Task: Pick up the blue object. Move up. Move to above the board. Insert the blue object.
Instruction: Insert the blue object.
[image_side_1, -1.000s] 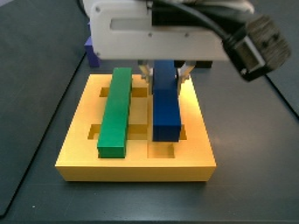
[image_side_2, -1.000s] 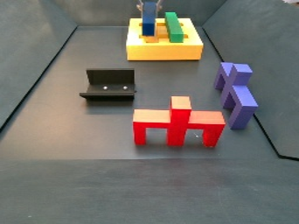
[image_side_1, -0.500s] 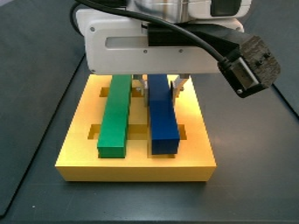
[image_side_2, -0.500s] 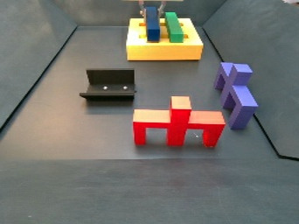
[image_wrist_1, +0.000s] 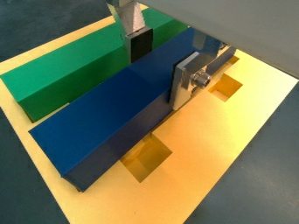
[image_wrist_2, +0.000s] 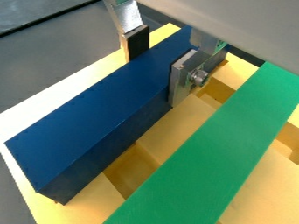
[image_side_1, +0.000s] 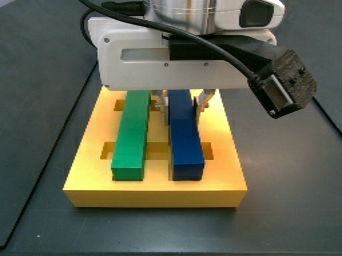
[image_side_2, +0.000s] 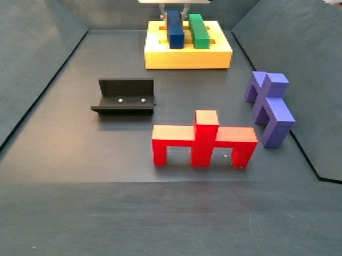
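Observation:
The blue object (image_side_1: 186, 140) is a long dark blue bar held just over a lengthwise groove of the yellow board (image_side_1: 154, 190), beside the green bar (image_side_1: 131, 135). My gripper (image_side_1: 187, 100) hangs over the bar's far half. In both wrist views the fingers straddle the bar (image_wrist_1: 105, 122) (image_wrist_2: 93, 131). One dark pad (image_wrist_1: 140, 45) stands at the bar's side and the silver plate (image_wrist_1: 184, 80) is at the other side. The gripper (image_wrist_1: 162, 74) (image_wrist_2: 159, 70) looks shut. In a side view the board (image_side_2: 187, 60) sits at the far end of the floor.
The black fixture (image_side_2: 124, 97) stands on the dark floor left of centre. A red stepped piece (image_side_2: 203, 140) is near the front. One purple stepped block stands at the right. Orange holes (image_wrist_1: 146, 157) show in the board.
One second ago the blue bar was tilted in the shut gripper above the board. It has since come down close over the groove, and the fingers are still shut on it.

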